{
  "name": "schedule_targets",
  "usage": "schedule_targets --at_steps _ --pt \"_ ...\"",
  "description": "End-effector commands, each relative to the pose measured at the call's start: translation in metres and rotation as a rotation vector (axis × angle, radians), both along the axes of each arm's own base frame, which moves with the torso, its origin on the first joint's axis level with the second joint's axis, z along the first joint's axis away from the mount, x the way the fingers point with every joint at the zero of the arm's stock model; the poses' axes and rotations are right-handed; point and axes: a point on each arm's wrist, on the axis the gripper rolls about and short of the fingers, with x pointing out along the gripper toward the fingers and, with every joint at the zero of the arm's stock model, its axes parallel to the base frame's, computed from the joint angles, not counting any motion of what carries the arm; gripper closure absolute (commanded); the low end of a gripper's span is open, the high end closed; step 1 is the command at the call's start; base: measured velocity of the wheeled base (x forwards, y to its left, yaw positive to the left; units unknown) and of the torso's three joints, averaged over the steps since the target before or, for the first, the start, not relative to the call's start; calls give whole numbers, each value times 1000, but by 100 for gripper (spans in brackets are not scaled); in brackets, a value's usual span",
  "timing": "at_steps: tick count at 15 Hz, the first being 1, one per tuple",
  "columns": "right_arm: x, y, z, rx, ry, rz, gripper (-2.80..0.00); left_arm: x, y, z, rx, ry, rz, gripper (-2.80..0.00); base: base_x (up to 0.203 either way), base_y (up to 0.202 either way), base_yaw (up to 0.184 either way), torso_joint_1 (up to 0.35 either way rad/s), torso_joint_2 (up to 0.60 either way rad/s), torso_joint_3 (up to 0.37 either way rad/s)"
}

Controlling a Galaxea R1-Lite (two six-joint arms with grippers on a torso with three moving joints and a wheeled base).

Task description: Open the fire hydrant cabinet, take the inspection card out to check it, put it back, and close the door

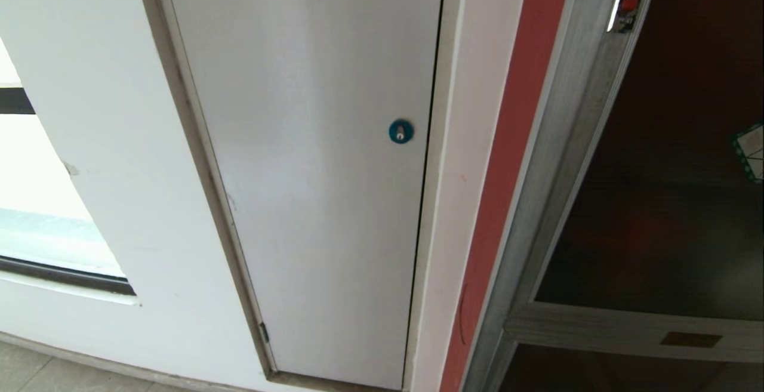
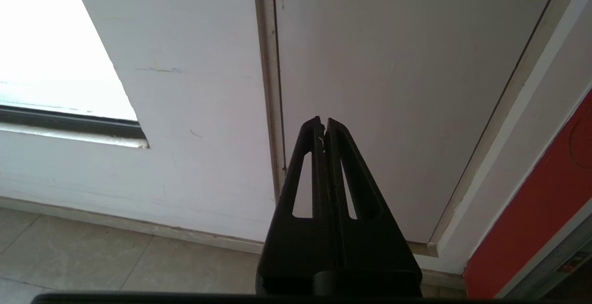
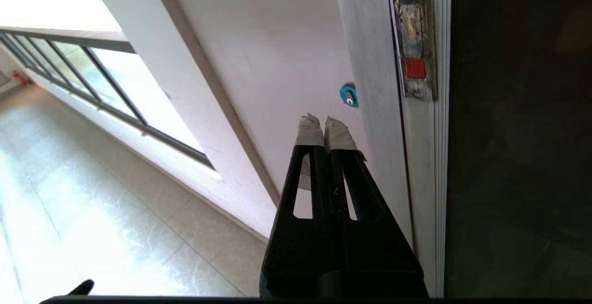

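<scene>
The fire hydrant cabinet [image 1: 573, 159] stood at the right, its dark glass door [image 3: 518, 133] closed. The right gripper [image 3: 323, 123] hung back from the door's latch [image 3: 415, 68], fingertips pressed together, empty; the left gripper [image 2: 323, 121] likewise.

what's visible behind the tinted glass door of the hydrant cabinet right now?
Almost nothing. Through the door the head view shows only dark glass with a faint reddish glow; the right wrist view is plain dark. The green-bordered sticker sits on the pane. No hose, valve or card can be made out.
</scene>
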Motion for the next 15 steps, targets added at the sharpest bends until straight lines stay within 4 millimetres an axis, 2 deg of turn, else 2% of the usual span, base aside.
schedule_targets --at_steps 1,5,9,12,13,15 --pt "-42 -6 2 10 -61 -2 0 0 0 -1 0 4 1 0 0 0 0 0 0 0" --pt "-87 -14 -5 24 -118 -71 0 0 0 -1 0 4 2 0 0 0 0 0 0 0" --pt "-128 -22 -22 52 -150 -127 0 0 0 -1 0 4 1 0 0 0 0 0 0 0" --pt "-168 -28 -35 75 -219 -207 0 0 0 -1 -1 5 1 0 0 0 0 0 0 0" --pt "-178 -27 -37 74 -239 -258 0 0 0 -1 0 5 0 0 0 0 0 0 0 0" --pt "-210 -20 -46 66 -313 -354 0 0 0 -1 0 5 0 0 0 0 0 0 0 0"
